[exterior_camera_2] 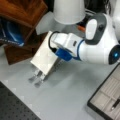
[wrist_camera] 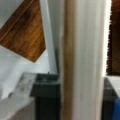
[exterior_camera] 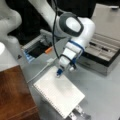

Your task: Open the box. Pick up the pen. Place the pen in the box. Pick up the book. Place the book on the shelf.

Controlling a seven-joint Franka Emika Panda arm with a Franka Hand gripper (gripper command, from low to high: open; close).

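Jaws (exterior_camera_2: 37,76) grip one book (exterior_camera: 58,93), not yet lifted; one pen (exterior_camera_2: 115,103) lies in one open box (exterior_camera_2: 105,100).

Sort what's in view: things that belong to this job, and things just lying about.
Job things:
- box, lid open
- pen, inside the box
- book, at the gripper
- shelf

Lying about:
- dark bin
- orange item
- white cable

Box (exterior_camera_2: 106,98): cut off at 4 o'clock corner. Gripper (exterior_camera: 79,113): fingers mostly hidden under book (exterior_camera: 60,93).
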